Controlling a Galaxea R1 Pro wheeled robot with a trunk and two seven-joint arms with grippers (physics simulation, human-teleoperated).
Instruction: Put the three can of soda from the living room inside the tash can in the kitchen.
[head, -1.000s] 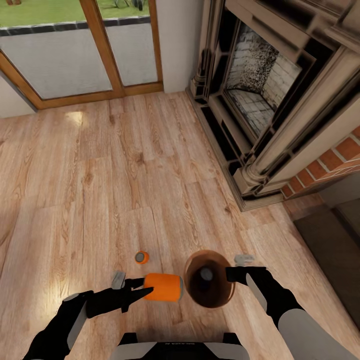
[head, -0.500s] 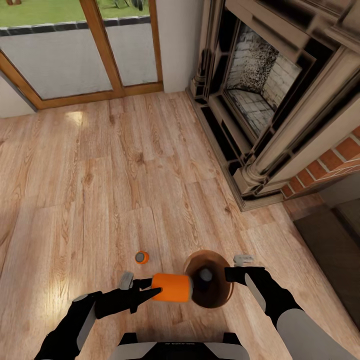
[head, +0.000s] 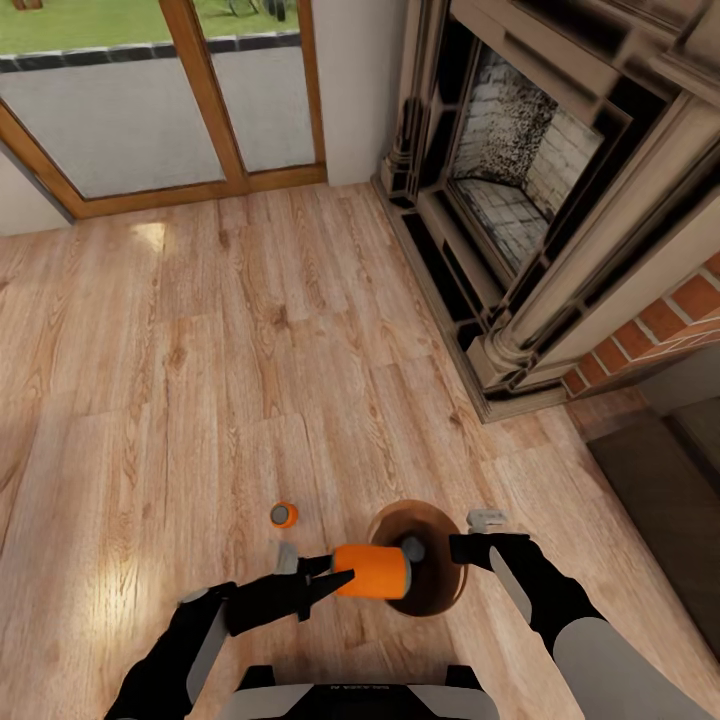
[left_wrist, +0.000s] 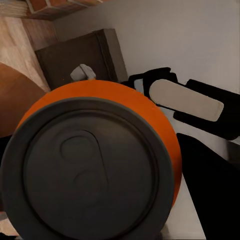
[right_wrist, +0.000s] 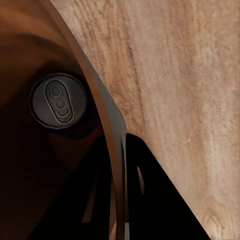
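Note:
The brown trash can (head: 447, 592) hangs low in the head view, my right gripper (head: 458, 549) shut on its rim (right_wrist: 112, 150). One can of soda stands inside it (right_wrist: 59, 100), its dark top also seen from the head (head: 412, 548). My left gripper (head: 330, 580) is shut on a second orange soda can (head: 372, 571), held on its side partly over the bin's left rim; its grey lid faces the left wrist camera (left_wrist: 87, 170). A third soda can (head: 283, 515) stands upright on the wood floor to the left.
The brick fireplace (head: 530, 190) with its stone surround rises at the right. Wood-framed glass doors (head: 160, 100) close the far side. A dark box-like piece of furniture stands at the right edge. Open wood floor (head: 200, 340) spreads ahead and left.
My left gripper has carried the orange can rightward, from beside the bin to partly over its left rim. The right gripper, the bin and the can on the floor have stayed put.

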